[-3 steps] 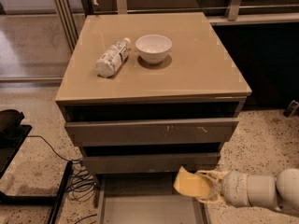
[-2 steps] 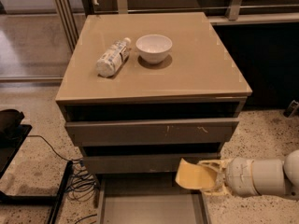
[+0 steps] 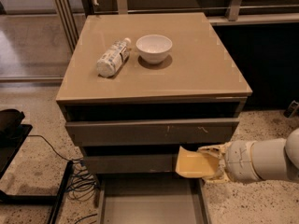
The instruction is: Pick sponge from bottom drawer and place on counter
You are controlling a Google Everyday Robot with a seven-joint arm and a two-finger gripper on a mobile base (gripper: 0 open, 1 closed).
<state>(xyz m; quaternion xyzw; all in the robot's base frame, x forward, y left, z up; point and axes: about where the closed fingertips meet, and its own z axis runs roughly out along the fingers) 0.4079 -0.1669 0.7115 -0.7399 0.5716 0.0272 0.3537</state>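
Observation:
The pale-yellow sponge (image 3: 194,164) is held in my gripper (image 3: 209,163), which reaches in from the right on a white arm. The gripper is shut on the sponge and holds it in the air in front of the middle drawer front, above the right side of the open bottom drawer (image 3: 149,204). The bottom drawer is pulled out at the lower edge of the view and its grey floor shows bare. The beige counter (image 3: 201,64) lies above, well higher than the sponge.
A white bowl (image 3: 153,48) and a lying plastic bottle (image 3: 113,57) sit on the back left of the counter. Cables (image 3: 79,183) and a black object (image 3: 11,134) lie on the floor to the left. A dark cabinet stands at the right.
My gripper has lifted the sponge a little higher, from just above the bottom drawer to the height of the middle drawer front.

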